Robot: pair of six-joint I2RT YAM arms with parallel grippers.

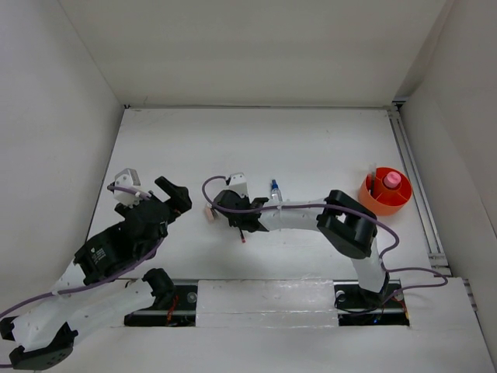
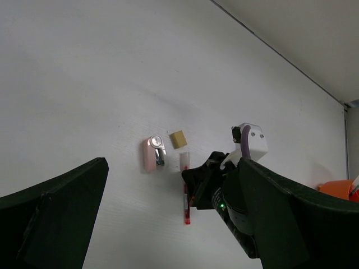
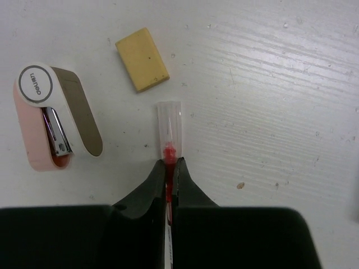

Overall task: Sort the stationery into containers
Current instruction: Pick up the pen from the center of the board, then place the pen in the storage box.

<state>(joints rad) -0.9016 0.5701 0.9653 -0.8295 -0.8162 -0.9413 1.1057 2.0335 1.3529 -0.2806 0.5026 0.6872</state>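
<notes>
A white table (image 1: 311, 148) sits inside plain white walls; up close its painted top shows fine streaky grain and a few dark specks.

The right gripper (image 3: 170, 163) reaches left across the table. Its two tapered black fingers are pressed together on the one red pen (image 3: 169, 134), pinching it just behind its clear, squared plastic end. The pen lies flat on the table, a thin straight stick with red ink showing through the clear tip.

Just beyond that tip lies one tan eraser (image 3: 142, 59), a small matte rectangular block with rounded corners, apart from the pen. To its left rests one pink-white piece (image 3: 53, 115), a smooth rounded plastic shell with a grey band, a round printed end and a metal insert, lying on its side.

Farther right, behind the right arm's forearm, lies one clear blue-capped bottle (image 1: 275, 189), small and slim.

Near the table's right edge stands one round orange-red cup (image 1: 386, 203), smooth plastic, plain-walled. It holds two things: a pink-capped tube (image 1: 392, 180) upright, and a thin dark pen (image 1: 373, 185) by the rim.

The left gripper (image 1: 149, 193) hangs over the table's left side, well apart from every item, its broad black fingers spread wide and gripping nothing.
</notes>
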